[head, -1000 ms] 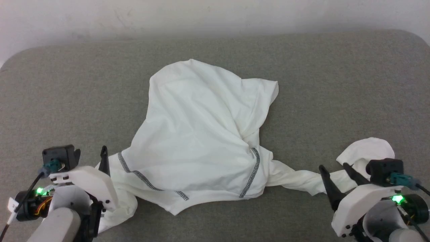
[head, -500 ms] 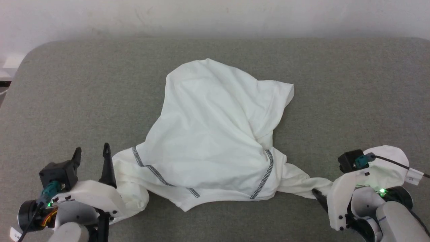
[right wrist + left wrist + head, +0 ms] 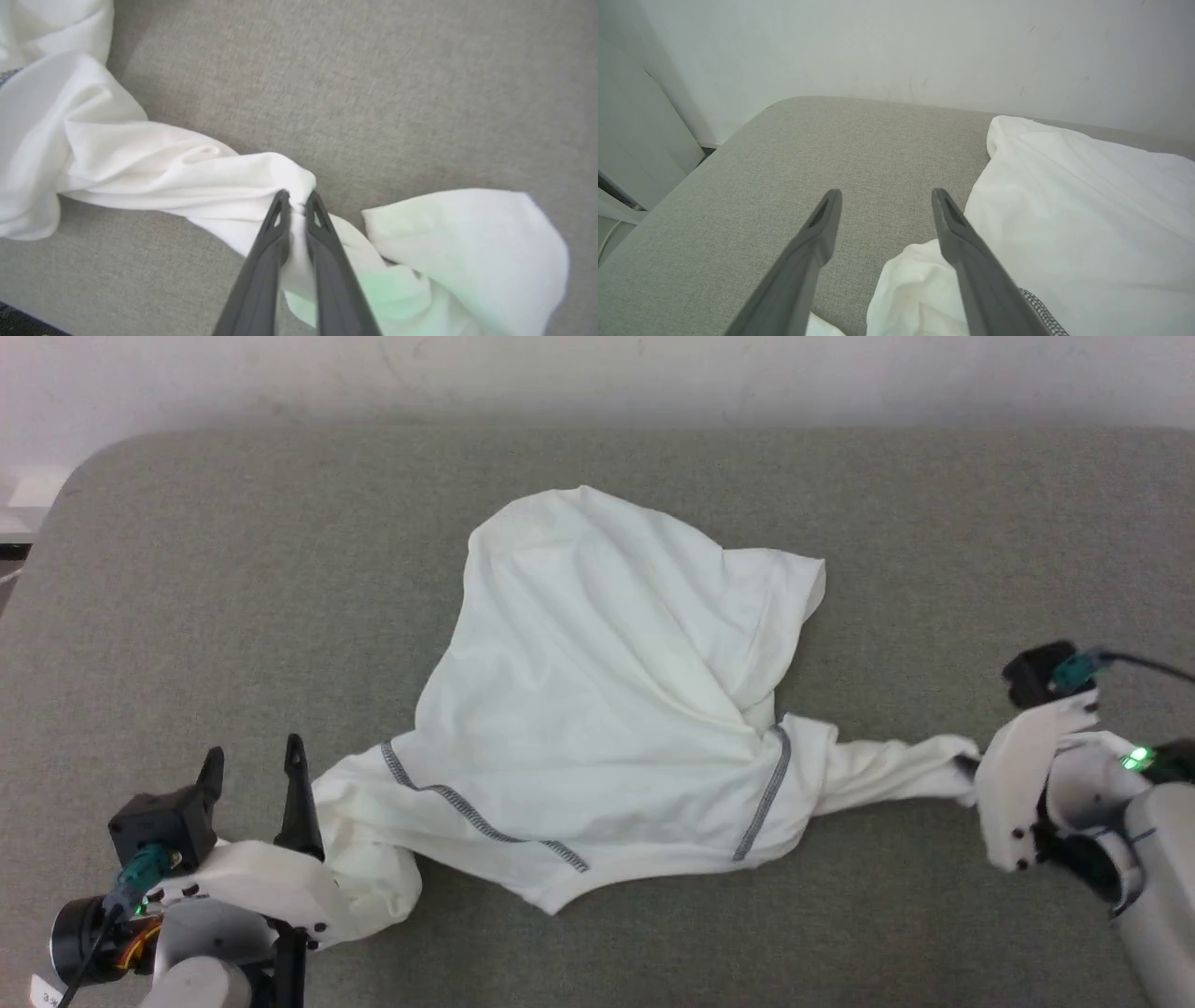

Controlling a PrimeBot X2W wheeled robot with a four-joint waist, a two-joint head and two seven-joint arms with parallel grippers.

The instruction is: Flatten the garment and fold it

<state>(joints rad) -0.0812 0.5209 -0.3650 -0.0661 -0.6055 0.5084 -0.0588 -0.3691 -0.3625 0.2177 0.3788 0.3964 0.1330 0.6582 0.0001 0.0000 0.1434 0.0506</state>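
The garment (image 3: 607,709) is lying bunched up in the middle of the grey pad (image 3: 233,597). The R gripper (image 3: 297,198) is pinching its sleeve (image 3: 187,172), fingers almost together. The L gripper (image 3: 255,753) is sitting wide open, holding nothing.

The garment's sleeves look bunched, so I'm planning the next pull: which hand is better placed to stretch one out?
Right. The right hand is shut on a sleeve of the garment; the left hand stands open at the other sleeve, empty.
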